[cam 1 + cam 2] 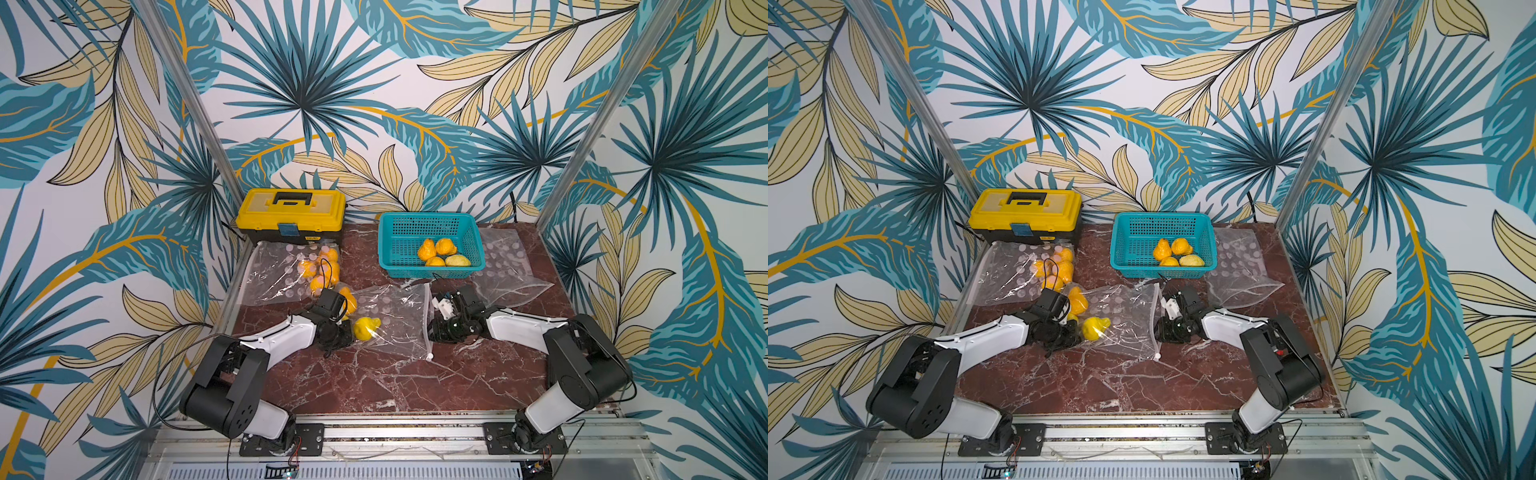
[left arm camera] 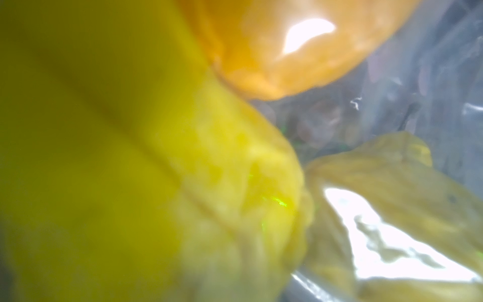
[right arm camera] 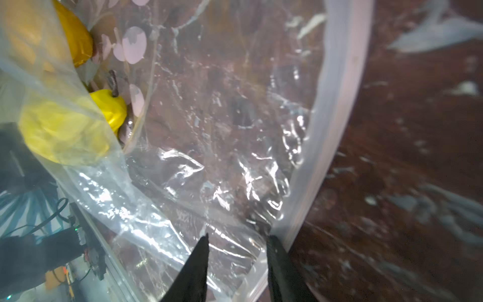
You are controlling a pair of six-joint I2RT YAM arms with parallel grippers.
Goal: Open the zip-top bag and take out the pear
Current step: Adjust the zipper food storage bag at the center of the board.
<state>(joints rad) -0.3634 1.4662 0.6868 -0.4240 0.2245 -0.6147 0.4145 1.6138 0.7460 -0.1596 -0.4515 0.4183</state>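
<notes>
The clear, white-dotted zip-top bag [image 1: 395, 316] lies crumpled in the middle of the red marble tabletop [image 1: 374, 382], between the two arms. Its zip strip [image 3: 337, 104] runs along the edge facing the right arm, with a small white slider [image 1: 429, 356] at the near end. Whether the strip is sealed cannot be told.

The yellow pear [image 1: 365, 328] sits at the opposite end of the bag. In the right wrist view its body is hazed by film, with the dark stem pointing upward. An orange pear [image 1: 349, 299] lies just beyond it.

The left hand [image 1: 348, 332] is down at the pear's end of the bag. Its wrist view is filled with blurred yellow and orange fruit and shows no fingers, so its grip cannot be told. The right hand [image 3: 238, 236] is at the zip edge with its two dark fingertips [image 3: 201, 261] spread apart. Loose film lies between them and the zip strip passes just beside one.

At the back stand a yellow toolbox [image 1: 291, 212] and a teal basket [image 1: 388, 249] holding four pears. A second bag [image 1: 274, 274] of orange pears lies in front of the toolbox, and an empty bag [image 1: 507, 266] lies beside the basket.
</notes>
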